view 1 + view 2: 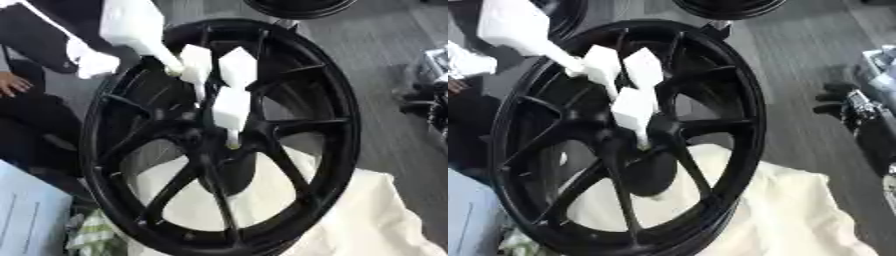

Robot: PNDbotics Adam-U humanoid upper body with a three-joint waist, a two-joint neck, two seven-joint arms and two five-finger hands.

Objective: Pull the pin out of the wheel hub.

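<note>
Right under the camera a cream cloth (367, 220) lies rumpled in soft folds, spreading from beneath the wheel toward the lower right, and on it stands the wheel (337, 125) itself, a big glossy black rim with slim spokes fanning out from the hub (206, 137) at its centre, tilted so that its upper edge leans away. Through the gaps between the lower spokes the pale cloth shows. Coming in from the upper left is the robot's left hand (219, 85), which here looks white and blocky (overexposed, by the look of it): its arm is a pale bar, and three white blocks on pegs stand around the hub. The lowest block stands right at the hub, and a thin pale tip below it, just at the hub's centre, may be the pin (232, 140), though I cannot tell for certain. The blocks stand spread apart, and whether the hand pinches anything is not clear. The right hand shows at the right edge of both views. At the lower left lies a light blue flat sheet (26, 220); beside it a green-and-white scrap (92, 235) peeps from under the rim. Behind the wheel, the edge of a second black rim (297, 7) sits on grey floor (385, 60).
</note>
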